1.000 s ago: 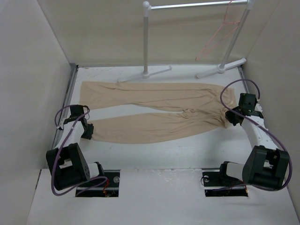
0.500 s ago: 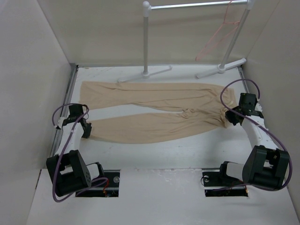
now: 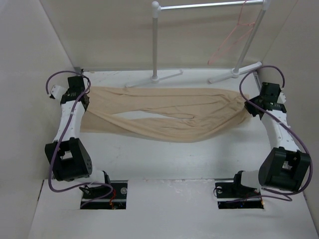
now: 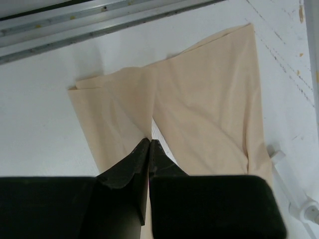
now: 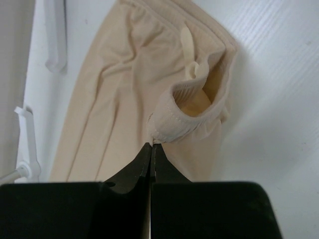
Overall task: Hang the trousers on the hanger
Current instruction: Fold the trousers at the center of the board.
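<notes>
The beige trousers (image 3: pixel 169 117) lie across the table, waist at the right and leg ends at the left. My left gripper (image 3: pixel 83 100) is shut on the hem of the near leg, as the left wrist view shows (image 4: pixel 150 142), with the leg cloth (image 4: pixel 209 99) spread beyond the tips. My right gripper (image 3: pixel 250 107) is shut on the waistband edge (image 5: pixel 172 127), its tips (image 5: pixel 152 145) pinching the seam. The pinkish-red wire hanger (image 3: pixel 230 40) hangs from the rail at the back right, far from both grippers.
The white tube rack (image 3: pixel 155 45) stands at the back, its feet (image 3: pixel 154 78) just behind the trousers; a foot shows in the left wrist view (image 4: pixel 299 204) and in the right wrist view (image 5: pixel 55 35). A metal rail (image 4: pixel 99 25) runs along the left wall.
Both grippers moved toward the back of the table, each holding cloth. The near leg was dragged back beside the far leg, and the waist shifted back and to the right.
</notes>
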